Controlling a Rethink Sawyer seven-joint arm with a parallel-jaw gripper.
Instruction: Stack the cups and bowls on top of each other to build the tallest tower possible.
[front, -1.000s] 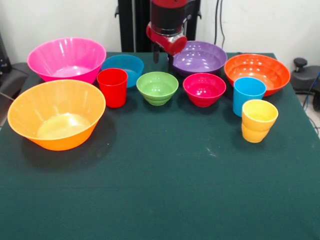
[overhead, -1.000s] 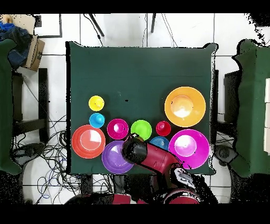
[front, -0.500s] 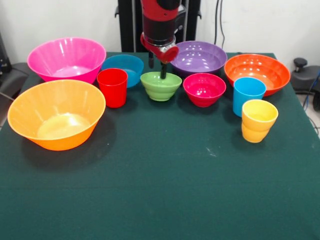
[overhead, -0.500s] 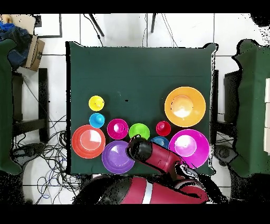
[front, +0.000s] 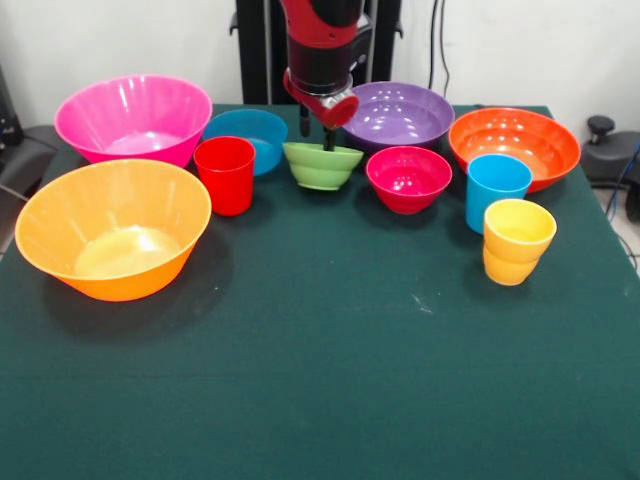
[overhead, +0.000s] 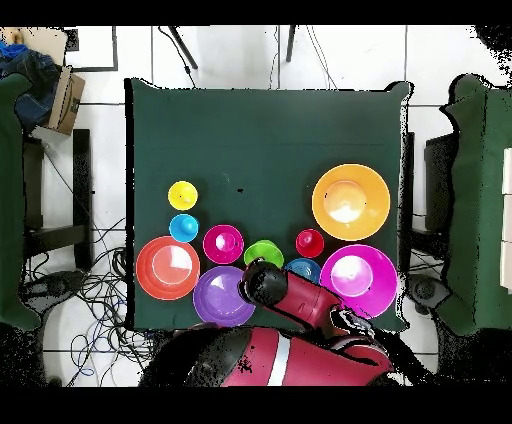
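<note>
My gripper (front: 316, 138) is open at the far rim of the small green bowl (front: 322, 167), which stands tilted on the cloth between the red cup (front: 225, 175) and the crimson-pink bowl (front: 408, 178). Behind stand the small blue bowl (front: 245, 135) and the purple bowl (front: 400, 115). The pink bowl (front: 133, 118) and the yellow-orange bowl (front: 112, 228) are at the left. The orange bowl (front: 514, 145), sky-blue cup (front: 497, 190) and yellow cup (front: 518, 240) are at the right. From overhead the arm (overhead: 265, 285) hides the gripper and part of the green bowl (overhead: 264, 252).
Most bowls and cups stand in the half of the green-clothed table (front: 320, 380) nearer the robot. The robot's black pedestal (front: 255, 50) rises behind the table. Other green tables (overhead: 475, 200) flank it in the overhead view.
The gripper came down from behind the bowls onto the green bowl's far rim. The bowl has since moved toward the robot and tipped.
</note>
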